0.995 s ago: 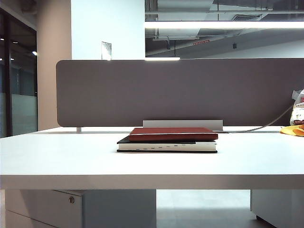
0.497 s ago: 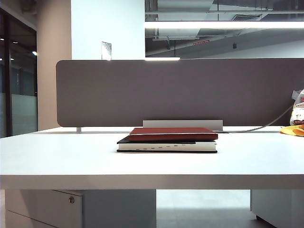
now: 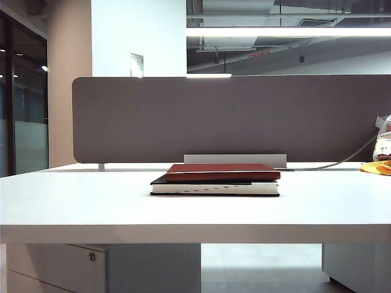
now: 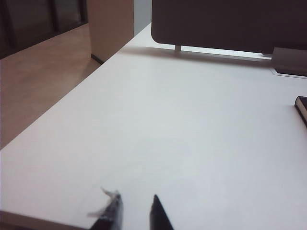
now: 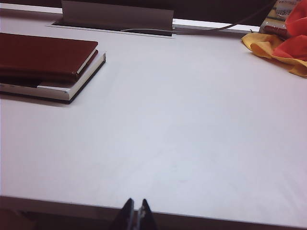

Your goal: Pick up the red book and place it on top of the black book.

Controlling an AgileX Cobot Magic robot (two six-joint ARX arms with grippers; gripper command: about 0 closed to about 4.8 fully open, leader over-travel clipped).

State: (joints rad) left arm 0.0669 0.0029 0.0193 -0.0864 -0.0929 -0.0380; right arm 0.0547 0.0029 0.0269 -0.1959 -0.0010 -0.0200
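White bench (image 3: 91, 207) fills the lower half of the exterior view. Red book (image 3: 221, 172) lies flat on top of the black book (image 3: 214, 188), centre of frame, slightly right; the stack sits near the far edge, in front of the grey divider panel (image 3: 232, 116). Black book's white page edge faces the camera. Yellow-orange cloth (image 3: 377, 167) at the far right edge. No arms in this view.

Left wrist view: left tool (image 4: 133, 213) at the bottom centre, above the near bench edge, tips spread with a clear gap, nothing between them. A bit of frayed tape sticks off one fingertip (image 4: 112, 211). Corner of the black book (image 4: 302, 105) at the right edge, well apart from the tool.

Right wrist view: right tool (image 5: 135, 215) at the bottom centre, tips pressed together, empty. Red book (image 5: 43, 53) on the black book (image 5: 62, 86) at upper left, well apart. Yellow and red cloth (image 5: 283, 40) at upper right.
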